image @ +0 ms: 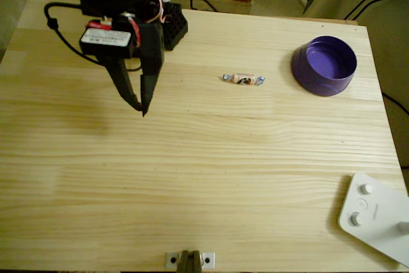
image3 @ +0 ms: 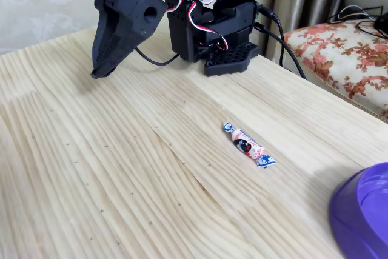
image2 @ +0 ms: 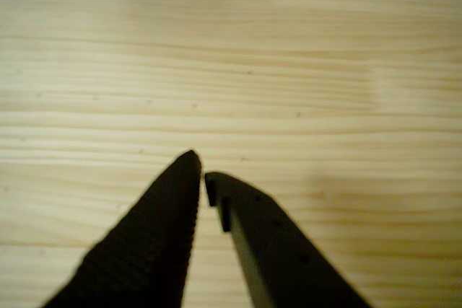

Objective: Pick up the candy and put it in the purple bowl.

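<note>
Candy lies flat on the bare wooden table, left of the purple bowl in the overhead view, clearly apart from it; bowl holds nothing. Fixed view resolves the wrapper: pinkish-white middle with dark marks, twisted blue ends. Arm is folded near its base, gripper pointing down over the table, well left of the candy in the overhead view. Wrist view: fingertips almost meet, narrow gap, nothing between. Overhead also shows a white device with knobs at lower right.
</note>
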You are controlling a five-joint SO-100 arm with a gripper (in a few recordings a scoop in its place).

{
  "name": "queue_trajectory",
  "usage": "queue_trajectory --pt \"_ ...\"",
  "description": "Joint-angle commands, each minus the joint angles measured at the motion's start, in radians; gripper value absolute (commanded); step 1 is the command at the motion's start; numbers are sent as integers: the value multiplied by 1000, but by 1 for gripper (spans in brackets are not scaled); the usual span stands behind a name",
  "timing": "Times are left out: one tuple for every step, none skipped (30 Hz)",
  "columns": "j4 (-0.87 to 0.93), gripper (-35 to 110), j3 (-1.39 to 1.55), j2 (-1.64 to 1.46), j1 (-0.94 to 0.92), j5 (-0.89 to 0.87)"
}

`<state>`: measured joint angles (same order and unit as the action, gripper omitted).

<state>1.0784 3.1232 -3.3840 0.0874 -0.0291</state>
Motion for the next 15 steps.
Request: queue_trajectory --pt "14 0 -11 -69 0 -8" --pt "14 0 -11 -69 0 -8" --pt "12 0 -11 -69 0 -8" --pt "12 0 -11 -69 9 -8" --pt "12 0 -11 -69 17 -8" --pt "12 0 -11 -69 17 -5" --pt "12 0 -11 -69 17 -5" --pt "12 0 -11 -69 15 -5" --pt "12 0 -11 -69 15 -5" --pt "12 0 -11 -69 15 -5" --pt "12 0 -11 -69 15 -5" --pt "12 0 -11 -69 15 -5" --pt "12 0 -11 -69 15 -5" --pt "12 0 -11 -69 15 -5" --pt "12 0 -11 -69 15 -5"
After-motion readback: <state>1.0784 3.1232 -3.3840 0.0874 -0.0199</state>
